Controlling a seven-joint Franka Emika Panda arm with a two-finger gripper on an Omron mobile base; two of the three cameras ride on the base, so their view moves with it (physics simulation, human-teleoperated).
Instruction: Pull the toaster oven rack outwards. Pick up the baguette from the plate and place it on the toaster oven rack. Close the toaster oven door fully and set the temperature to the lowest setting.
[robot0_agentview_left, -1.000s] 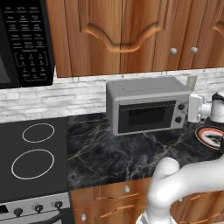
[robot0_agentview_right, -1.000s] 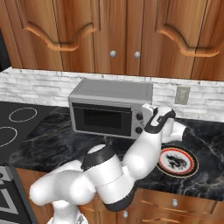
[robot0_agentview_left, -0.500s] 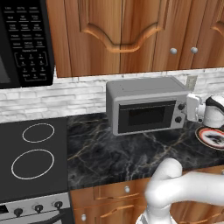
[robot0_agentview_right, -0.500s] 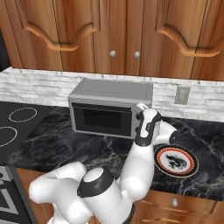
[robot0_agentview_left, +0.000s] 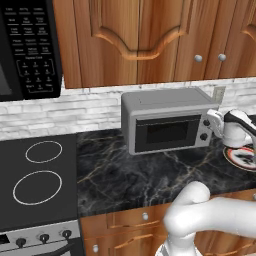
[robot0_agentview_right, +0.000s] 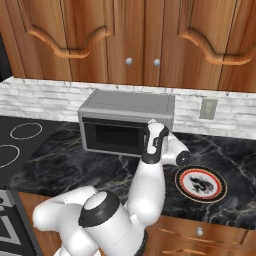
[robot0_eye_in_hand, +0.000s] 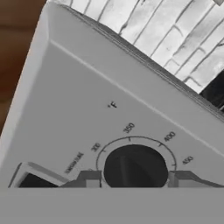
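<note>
Dark marbled stone surface (robot0_agentview_left: 130, 170) is carrying the working set, under wooden wall cabinets (robot0_agentview_right: 125, 35) and against a pale brick backsplash (robot0_agentview_left: 75, 112).

Item: boxy light-grey metal toaster oven (robot0_agentview_left: 165, 120), one, sitting at the back of the surface. Its grey-framed door with the dark glass window (robot0_agentview_left: 167, 132) is standing upright and appears shut, so the rack and baguette cannot be checked; judging from this, only the temperature step is remaining.

Item: dark round knobs, two, stacked on the oven's right front; the upper one, the temperature dial (robot0_eye_in_hand: 135, 168), is ringed by printed marks reading 300, 350, 400 and 450 under a °F sign.

Item: two-finger hand (robot0_eye_in_hand: 135, 180), one, pressing close to that dial. Its fingers (robot0_eye_in_hand: 89, 178) are standing apart, one on each side of the knob; whether they are gripping it, I cannot tell. The straddle is suiting a twist toward the low end.

Item: small round plate with white centre and reddish-brown rim (robot0_agentview_right: 201, 183), one, lying just right of the oven, bearing a dark motif and no bread.

Item: black microwave with keypad (robot0_agentview_left: 30, 50), one, hanging upper left.

Item: stove rings (robot0_agentview_left: 37, 187), two.
</note>
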